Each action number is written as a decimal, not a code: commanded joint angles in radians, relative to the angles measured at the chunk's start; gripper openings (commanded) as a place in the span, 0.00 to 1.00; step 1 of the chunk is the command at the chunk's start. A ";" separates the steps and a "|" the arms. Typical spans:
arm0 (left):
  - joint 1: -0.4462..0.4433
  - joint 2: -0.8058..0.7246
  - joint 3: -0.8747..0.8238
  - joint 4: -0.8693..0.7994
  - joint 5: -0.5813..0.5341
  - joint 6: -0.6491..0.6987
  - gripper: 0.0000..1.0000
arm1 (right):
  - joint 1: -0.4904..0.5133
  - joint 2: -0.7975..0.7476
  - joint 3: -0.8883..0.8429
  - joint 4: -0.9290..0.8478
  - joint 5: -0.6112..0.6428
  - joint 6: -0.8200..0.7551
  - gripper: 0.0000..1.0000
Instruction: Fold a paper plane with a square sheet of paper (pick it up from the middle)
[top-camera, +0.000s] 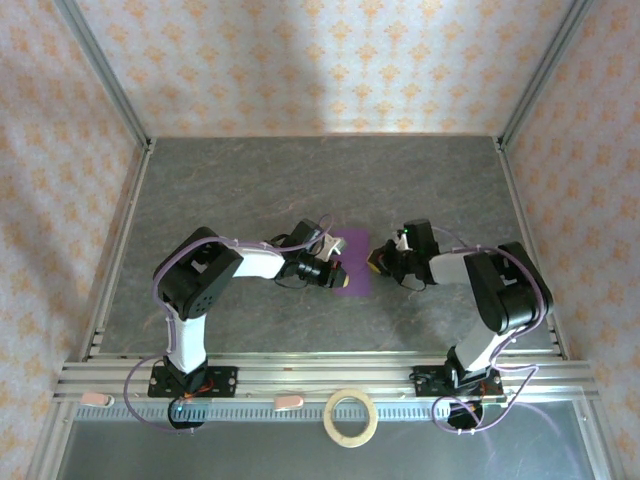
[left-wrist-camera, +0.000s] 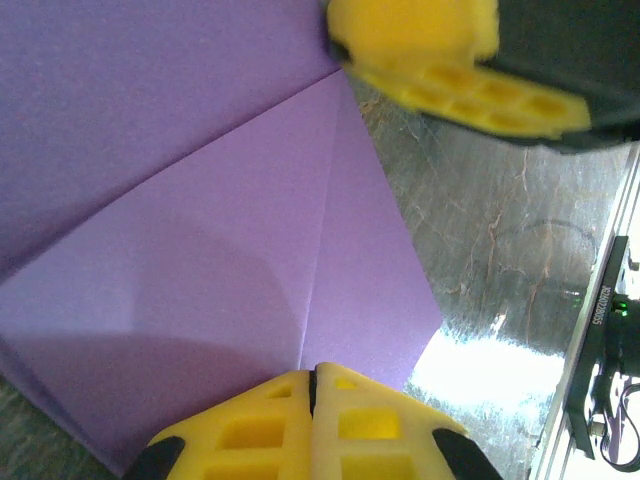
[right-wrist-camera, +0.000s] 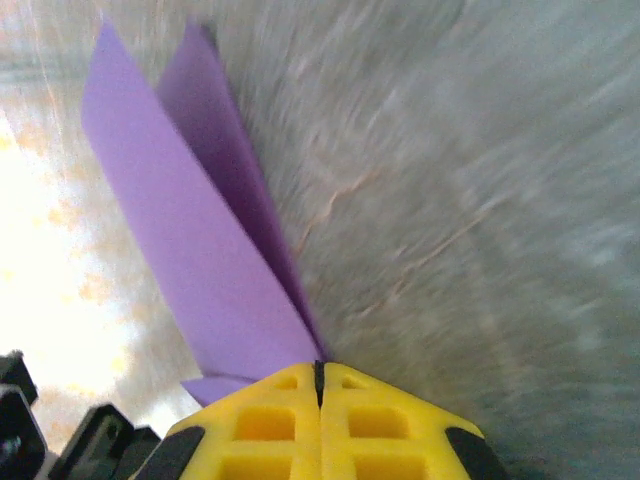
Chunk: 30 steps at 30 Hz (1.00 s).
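Near the tabletop's (top-camera: 200, 190) middle, the paper (top-camera: 357, 280) is lying creased; my left gripper (left-wrist-camera: 313, 370) is sitting closed with its tips against one edge, while my right gripper (right-wrist-camera: 320, 366) is pinching a flap that is standing up off the surface.

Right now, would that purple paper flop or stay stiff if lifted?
Probably floppy: the purple paper looks thin, its flap raised only where the right gripper pinches. Likely very light. The crease may stiffen it slightly.
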 joint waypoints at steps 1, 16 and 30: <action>-0.002 0.039 -0.057 -0.133 -0.037 0.001 0.00 | -0.018 -0.052 -0.009 -0.009 0.069 -0.010 0.00; -0.001 0.008 -0.045 -0.112 -0.028 -0.024 0.00 | 0.164 -0.014 0.021 0.052 0.042 0.083 0.00; -0.001 -0.088 -0.078 -0.185 -0.030 0.032 0.00 | 0.146 0.068 -0.002 -0.027 0.117 0.021 0.00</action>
